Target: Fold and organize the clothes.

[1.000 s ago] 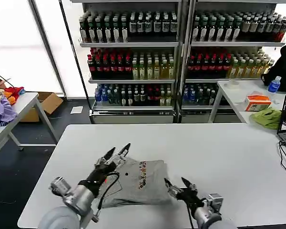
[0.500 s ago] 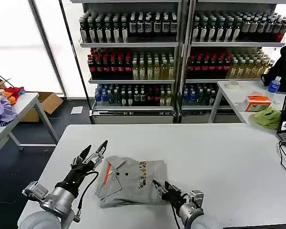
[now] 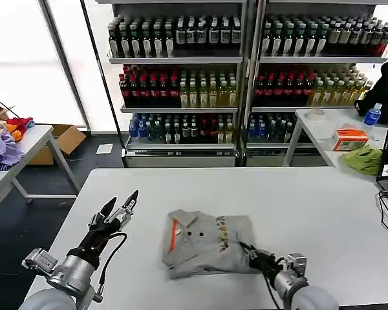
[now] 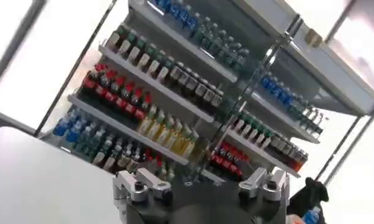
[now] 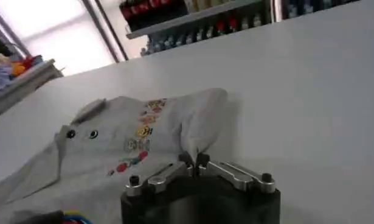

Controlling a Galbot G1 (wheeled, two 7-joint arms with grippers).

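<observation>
Dragged rightward across the white table (image 3: 323, 206), the folded shirt (image 3: 210, 242).

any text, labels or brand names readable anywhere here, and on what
None can be read.
Folded grey shirt, pinched at its edge by the right gripper: small multicoloured chest print, too small to read.
Shelf bottles: labels too small.
Orange box on the side table: print blurred.

A folded grey shirt (image 3: 207, 242) of soft, matt cloth is being shown at lower centre, its orange inner trim (image 3: 174, 234) equally matt. The white table (image 3: 297, 200) under it is looking smooth and faintly glossy. Brushed metal fingers (image 5: 232, 175) are being seen on the right gripper (image 5: 194, 162).
</observation>
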